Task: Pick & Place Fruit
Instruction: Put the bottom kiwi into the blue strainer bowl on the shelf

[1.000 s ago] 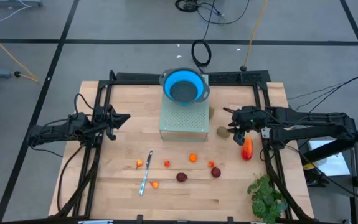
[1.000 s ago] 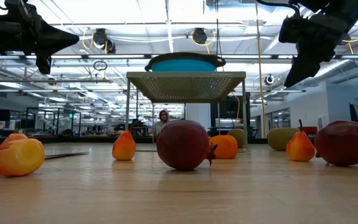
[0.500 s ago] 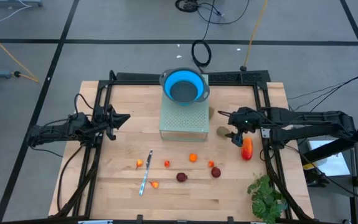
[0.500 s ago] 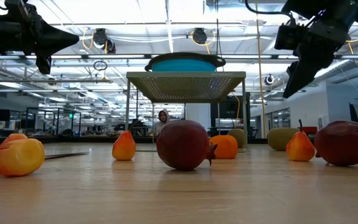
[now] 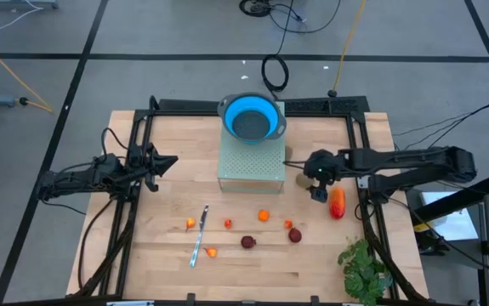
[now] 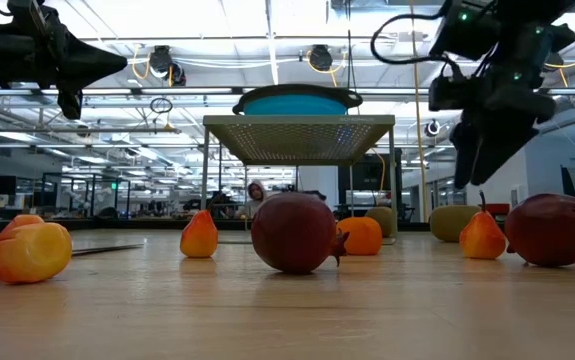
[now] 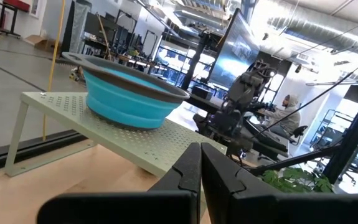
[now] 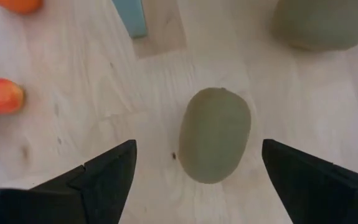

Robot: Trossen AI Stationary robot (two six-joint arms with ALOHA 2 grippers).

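Olive-brown oval [image 8: 215, 134]: lies on the wooden table [image 5: 167, 263], right of centre in the high view, just beside the pale green perforated stand [image 5: 249, 164].
Right tool [image 5: 310, 174]: hangs directly over the olive-brown oval, fingers [image 8: 104, 174] spread wide to either side of it, not touching it.
Left tool [image 5: 169, 161]: at centre left of the high view, above the table, fingers pressed together, holding nothing.
Blue bowl [image 5: 251, 116]: sits on top of the stand, upper centre.
Red-orange oblong [image 5: 338, 202]: just right of the right tool.
Small fruit [image 5: 264, 216]: scattered across the lower centre with two maroon balls [image 5: 248, 242].
Knife [image 5: 199, 235]: lower centre-left among them.
Leafy plant [image 5: 363, 270]: lower right.
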